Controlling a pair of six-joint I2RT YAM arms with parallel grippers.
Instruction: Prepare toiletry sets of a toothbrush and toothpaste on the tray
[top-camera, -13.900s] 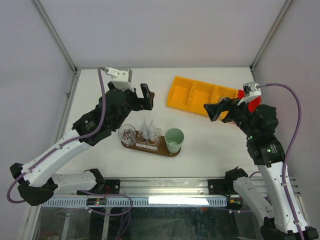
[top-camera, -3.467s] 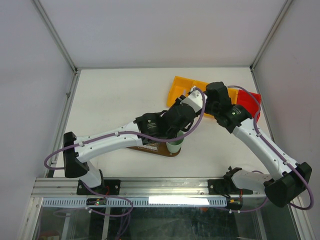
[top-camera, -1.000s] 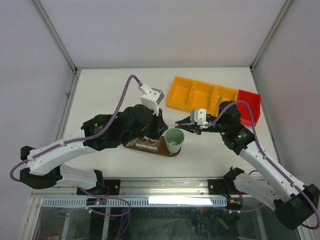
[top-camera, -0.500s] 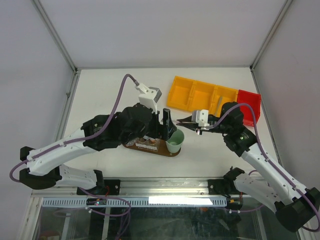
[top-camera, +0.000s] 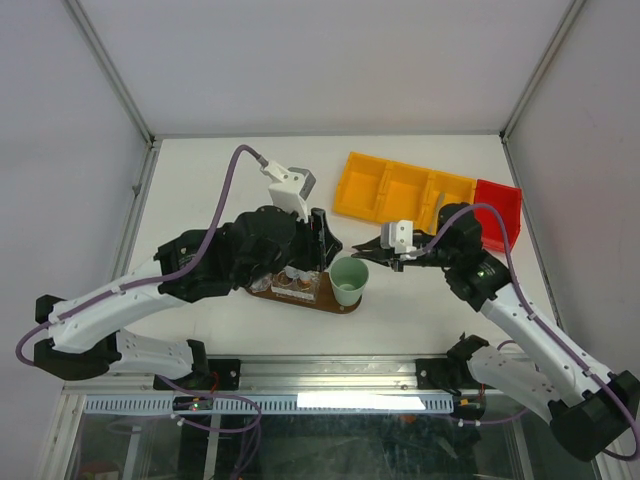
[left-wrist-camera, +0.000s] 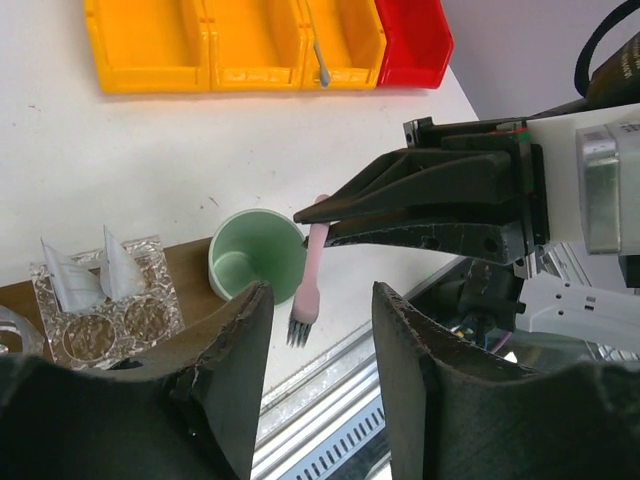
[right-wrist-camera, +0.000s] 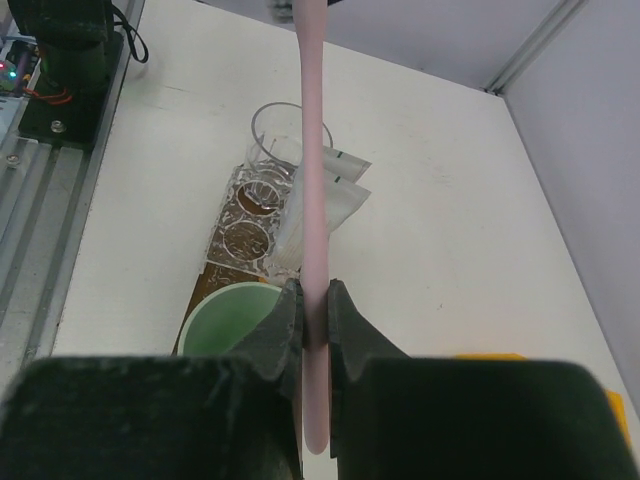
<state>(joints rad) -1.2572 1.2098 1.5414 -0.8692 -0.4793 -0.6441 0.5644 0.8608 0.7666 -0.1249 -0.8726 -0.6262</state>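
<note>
Passing over of the pink toothbrush (right-wrist-camera: 312, 150) is not yet complete. The left fingers (top-camera: 325, 238) are closing on it, stand parted and empty, and have drawn back a little from the mint-green cup (left-wrist-camera: 257, 262). The right fingers (top-camera: 368, 247) are now clenched on the handle and hold the brush over this cup, not yet in it. The cup stands at the right end of the tray (left-wrist-camera: 188, 268), near the surface's near edge, beside two white tubes (left-wrist-camera: 115, 268). I judge that closing the left fingers on the brush and opening the right ones comes next.
</note>
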